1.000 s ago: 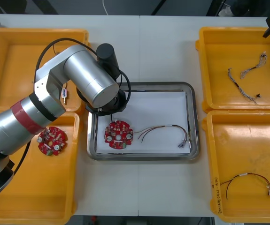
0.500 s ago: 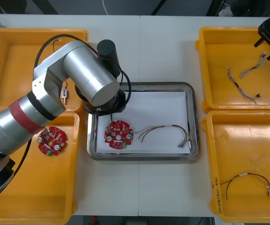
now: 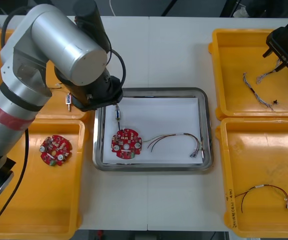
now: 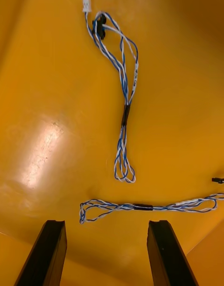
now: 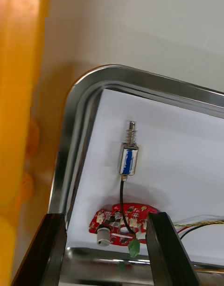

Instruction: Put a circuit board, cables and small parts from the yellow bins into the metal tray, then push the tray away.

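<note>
While left arm (image 3: 68,40) overlaps tray (image 3: 159,90), left fingers (image 5: 53,248) spread empty, right fingers (image 4: 46,253) spread empty above cables (image 4: 123,94)

Left arm (image 3: 58,45): fat brushed-silver cylinders, black joint rings. Red band (image 3: 6,112) round forearm. Black cable (image 3: 123,67) looping past wrist, black round cap (image 3: 88,12) up top. Right gripper (image 3: 281,55): blocky black housing. Fingers (image 4: 163,253) both sides: matte black, flat, square-tipped.
</note>
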`<action>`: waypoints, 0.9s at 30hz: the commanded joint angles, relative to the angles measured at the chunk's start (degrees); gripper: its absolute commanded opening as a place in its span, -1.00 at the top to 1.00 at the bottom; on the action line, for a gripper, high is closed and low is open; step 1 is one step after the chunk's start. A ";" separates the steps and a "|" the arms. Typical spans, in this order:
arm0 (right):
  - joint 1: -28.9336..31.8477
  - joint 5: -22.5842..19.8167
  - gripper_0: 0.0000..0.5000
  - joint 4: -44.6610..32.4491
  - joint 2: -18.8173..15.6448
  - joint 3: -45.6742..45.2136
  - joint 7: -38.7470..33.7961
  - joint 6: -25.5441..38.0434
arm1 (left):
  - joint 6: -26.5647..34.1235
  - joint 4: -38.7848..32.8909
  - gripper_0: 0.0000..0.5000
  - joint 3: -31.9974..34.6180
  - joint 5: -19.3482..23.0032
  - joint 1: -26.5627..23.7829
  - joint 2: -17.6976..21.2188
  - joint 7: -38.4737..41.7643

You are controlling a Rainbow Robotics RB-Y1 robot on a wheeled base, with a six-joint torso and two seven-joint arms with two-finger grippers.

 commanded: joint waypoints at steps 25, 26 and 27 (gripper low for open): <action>0.60 -0.23 -1.00 -0.15 -1.63 0.38 -6.53 -9.01 | 2.48 3.27 -1.00 19.46 -0.11 -3.24 9.64 8.53; 0.86 -0.67 -1.00 -0.24 -1.63 0.38 -6.53 -9.10 | 2.48 3.53 -1.00 19.90 -0.37 -3.24 9.73 8.44; 1.30 -1.29 -1.00 -0.24 -1.63 0.30 -6.71 -9.10 | 2.48 4.06 -1.00 20.69 -0.55 -3.33 9.73 8.53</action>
